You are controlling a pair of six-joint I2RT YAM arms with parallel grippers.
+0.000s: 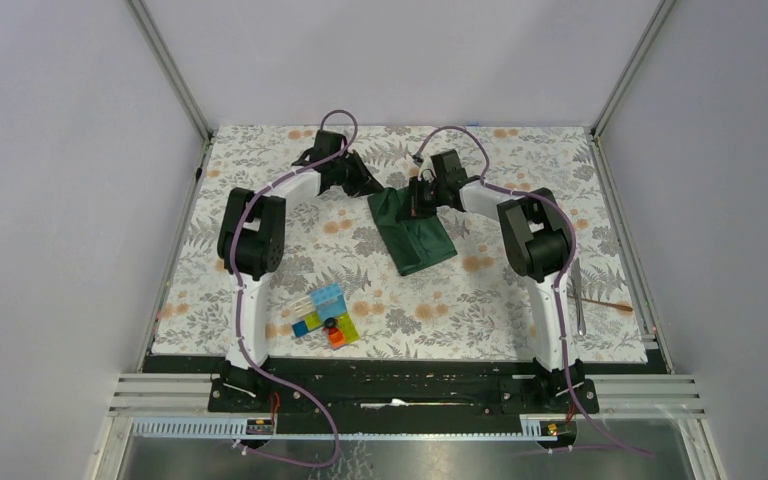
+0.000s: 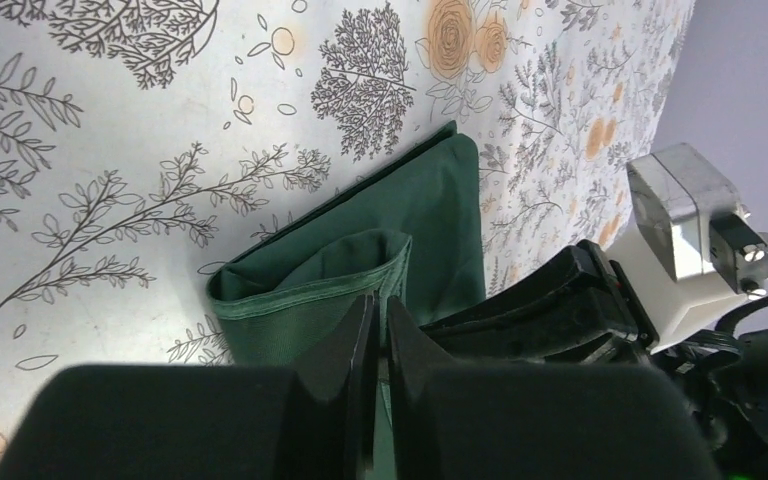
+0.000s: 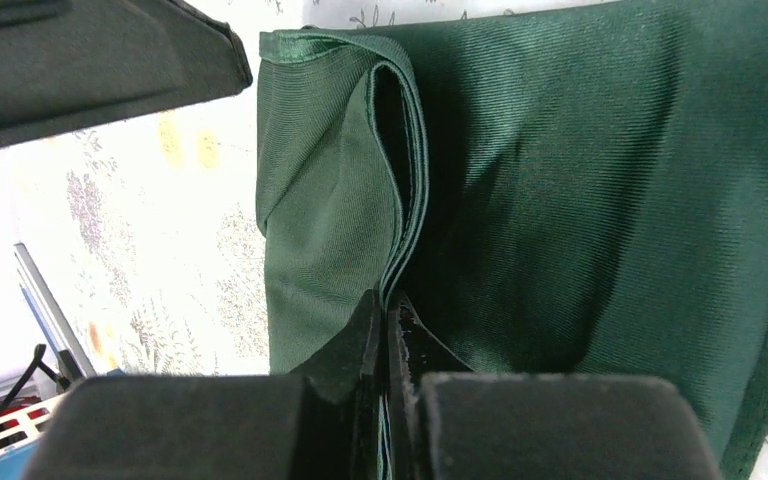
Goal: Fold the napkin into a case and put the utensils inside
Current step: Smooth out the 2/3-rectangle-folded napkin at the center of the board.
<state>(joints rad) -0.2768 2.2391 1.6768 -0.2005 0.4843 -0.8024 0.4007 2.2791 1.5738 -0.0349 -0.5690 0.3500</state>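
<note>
One folded napkin [image 1: 415, 232] lies in the middle of the table [image 1: 260, 160], its far end gaping like a pocket. The right pincer [image 3: 385, 310] is clamped on one hem, likely to hold this mouth open. The left pincer [image 2: 378, 310] is almost together there; whether it grips, I cannot tell.

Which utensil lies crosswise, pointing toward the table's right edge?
The copper-coloured spoon. The silver utensil next to it runs front to back instead.
</note>
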